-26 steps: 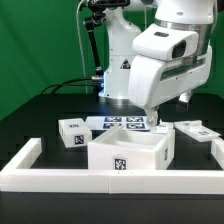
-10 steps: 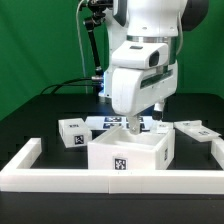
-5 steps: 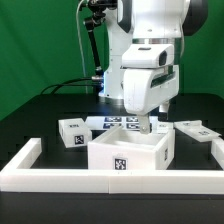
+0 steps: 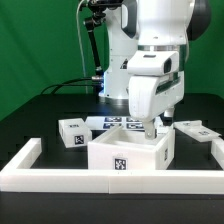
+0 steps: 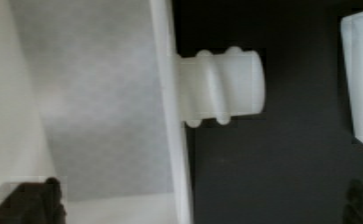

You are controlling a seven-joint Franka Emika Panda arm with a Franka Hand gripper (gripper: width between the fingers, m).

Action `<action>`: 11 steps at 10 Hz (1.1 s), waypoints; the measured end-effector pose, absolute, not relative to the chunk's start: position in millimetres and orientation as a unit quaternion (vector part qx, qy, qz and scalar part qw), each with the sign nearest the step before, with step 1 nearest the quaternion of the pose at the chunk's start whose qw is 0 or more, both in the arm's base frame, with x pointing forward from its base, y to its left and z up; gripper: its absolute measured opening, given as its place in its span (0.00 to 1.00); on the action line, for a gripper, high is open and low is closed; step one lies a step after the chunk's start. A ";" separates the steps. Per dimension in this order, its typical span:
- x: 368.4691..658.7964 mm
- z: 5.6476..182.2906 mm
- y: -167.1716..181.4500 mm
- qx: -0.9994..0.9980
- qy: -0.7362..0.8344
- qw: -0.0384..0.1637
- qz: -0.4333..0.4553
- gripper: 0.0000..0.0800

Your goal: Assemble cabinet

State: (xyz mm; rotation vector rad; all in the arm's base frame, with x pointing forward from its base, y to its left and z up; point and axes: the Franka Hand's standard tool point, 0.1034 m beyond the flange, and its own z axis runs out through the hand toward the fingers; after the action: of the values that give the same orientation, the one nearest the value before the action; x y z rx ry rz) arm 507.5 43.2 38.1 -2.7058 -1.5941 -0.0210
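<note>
The cabinet's large white box body (image 4: 128, 152) stands open-topped near the front, with a tag on its front face. My gripper (image 4: 150, 130) hangs at the box's far wall, toward the exterior view's right. In the wrist view the gripper (image 5: 196, 205) is open and empty. Its dark fingers (image 5: 27, 205) sit at either edge and straddle the box wall (image 5: 167, 120). A ribbed white knob (image 5: 222, 88) sticks out from that wall's outer side. A small tagged block (image 4: 72, 132) lies to the exterior view's left and a flat tagged panel (image 4: 195, 130) to its right.
The marker board (image 4: 112, 123) lies behind the box. A long low white rim bar (image 4: 100, 180) runs along the front, with side bars running back at both ends. Another white part (image 5: 361, 80) shows at the wrist view's edge. The robot base stands behind.
The arm has shifted slightly toward the exterior view's left and come down a little. The gripper has moved down toward the right end of the box's far wall. No part has moved.
</note>
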 end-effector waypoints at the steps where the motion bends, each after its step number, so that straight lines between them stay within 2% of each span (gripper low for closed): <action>1: 505.5 32.1 44.0 -0.861 -0.508 0.003 -0.006 1.00; 3: 501.7 23.9 43.1 -0.862 -0.507 0.006 -0.002 1.00; 6: 502.1 24.1 45.0 -0.863 -0.506 0.006 -0.002 0.96; 8: 502.0 24.0 45.0 -0.863 -0.506 0.006 -0.002 0.52; 9: 502.0 23.9 45.0 -0.863 -0.506 0.006 -0.002 0.52; 10: 502.0 23.9 45.0 -0.863 -0.506 0.006 -0.002 0.35; 11: 502.0 23.8 45.0 -0.863 -0.506 0.006 -0.002 0.12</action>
State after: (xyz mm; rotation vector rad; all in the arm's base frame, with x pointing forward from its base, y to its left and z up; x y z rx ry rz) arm 502.0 45.0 23.8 -2.6991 -1.5830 -0.0063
